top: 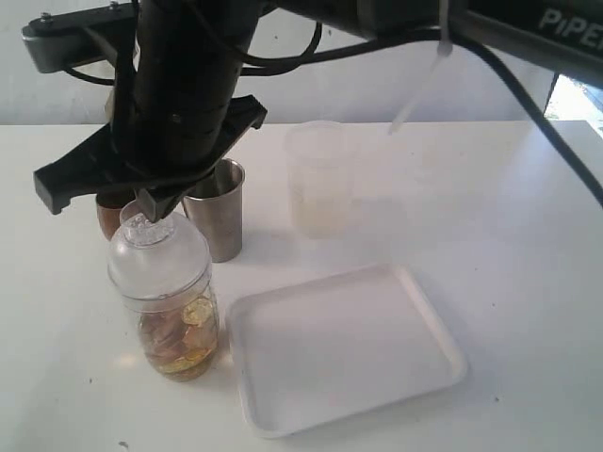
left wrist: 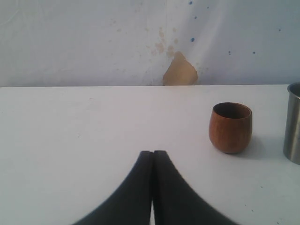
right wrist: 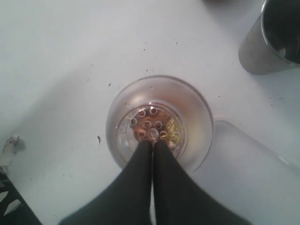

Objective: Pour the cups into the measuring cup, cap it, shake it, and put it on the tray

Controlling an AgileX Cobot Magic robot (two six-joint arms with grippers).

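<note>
We judge the task a little past its midpoint. The tall clear plastic measuring cup (top: 168, 315) stands on the white bench (top: 509, 235) toward its front left corner. It holds amber liquid with pale and brown pieces, so the pouring looks done. A clear domed lid (top: 155, 252) pierced with small holes sits on it, so the capping looks done or nearly so. The right gripper (right wrist: 153, 144) reaches across and hangs straight over that lid, its two black fingers pressed together at the crown; we cannot tell whether they touch it. The left gripper (left wrist: 153, 157) sits well above the bench, fingers together, holding nothing. Behind the measuring cup, toward the back edge, stand the small round-bellied brown wooden cup (left wrist: 230, 127), which looks empty, and the tapered brushed-steel tumbler (top: 219, 209). Shaking and placing remain: the flat white rectangular plastic tray (top: 358, 344) lies just beside the measuring cup along the front edge, and the measuring cup is not on it.
</note>
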